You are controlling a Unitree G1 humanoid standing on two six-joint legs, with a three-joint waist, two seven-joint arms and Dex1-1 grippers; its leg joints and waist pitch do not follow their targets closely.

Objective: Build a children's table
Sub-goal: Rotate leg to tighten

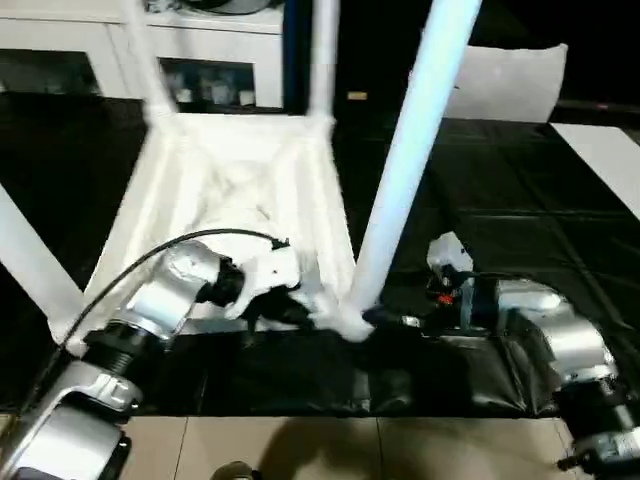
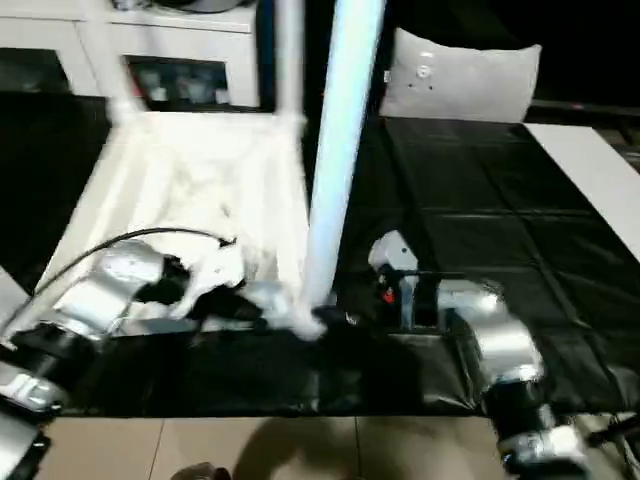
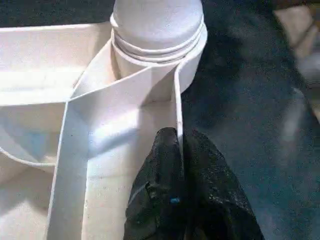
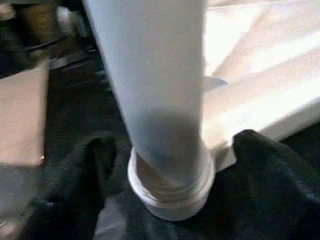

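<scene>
The children's table top (image 1: 230, 180) lies upside down on the black mat, ribbed underside up. Its legs stand in the corner sockets: two at the back (image 1: 322, 60), one near left (image 1: 35, 260), one near right (image 1: 410, 150). My left gripper (image 3: 177, 137) is shut on the thin rim wall (image 3: 177, 100) of the top, just beside the near-right socket (image 3: 157, 45). My right gripper (image 4: 172, 145) is open, with one black finger (image 4: 95, 150) on each side of the near-right leg's base (image 4: 170, 190). Both fingers stand slightly apart from it.
A white cabinet with glass doors (image 1: 200, 60) stands behind the table top, and a grey-white pillow (image 2: 460, 75) lies at the back right. The black mat (image 1: 520, 220) ends at tan floor (image 1: 300, 445) close to me. A black cable (image 1: 150, 260) arcs over my left forearm.
</scene>
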